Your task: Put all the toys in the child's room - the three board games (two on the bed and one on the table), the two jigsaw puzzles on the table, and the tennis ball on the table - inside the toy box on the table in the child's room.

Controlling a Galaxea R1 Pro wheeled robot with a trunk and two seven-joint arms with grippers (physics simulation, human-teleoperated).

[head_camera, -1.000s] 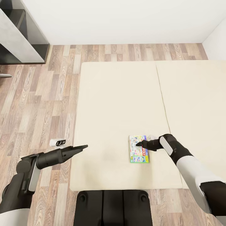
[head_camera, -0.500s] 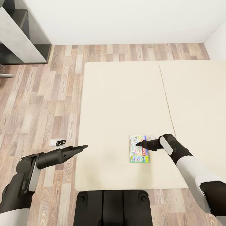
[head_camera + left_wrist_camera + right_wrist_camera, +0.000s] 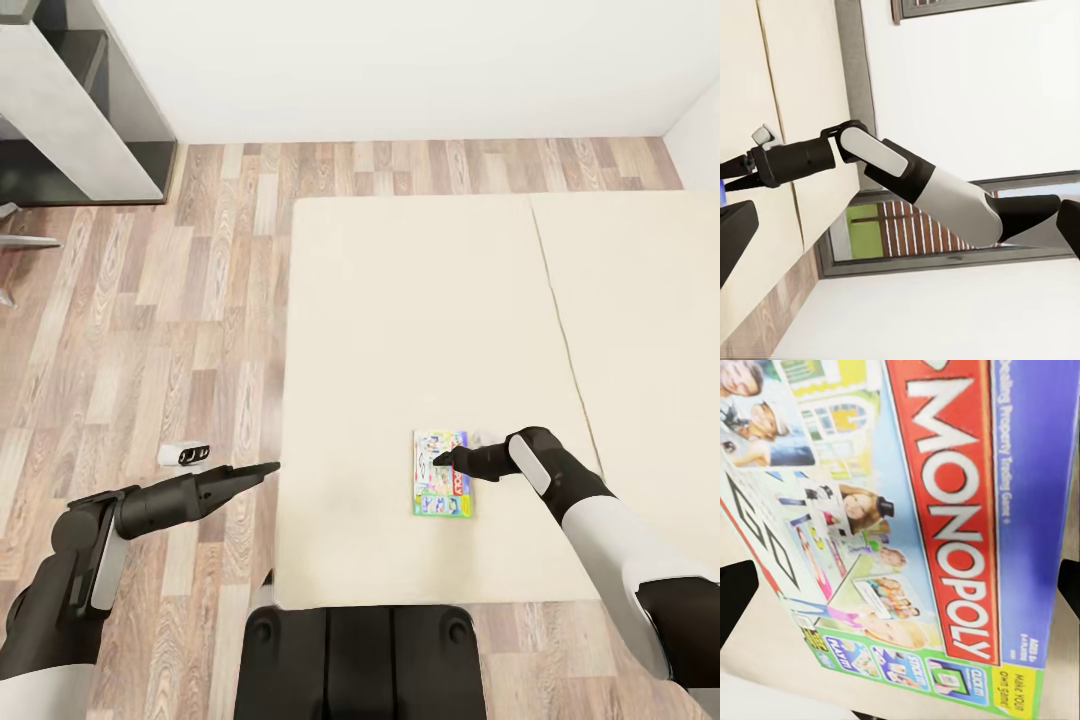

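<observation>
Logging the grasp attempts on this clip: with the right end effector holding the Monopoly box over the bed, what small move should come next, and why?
Probably keep the right end effector's grip on the Monopoly box and carry it on toward the toy box: the tips sit over its cover, the box is held above the bed, and it moves along with the gripper.

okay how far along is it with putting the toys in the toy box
Early. Nothing shows as boxed yet. In hand: the right gripper holds the Monopoly board game over the bed. Left: carrying it to the toy box, plus the other toys. The left gripper is empty.
</observation>
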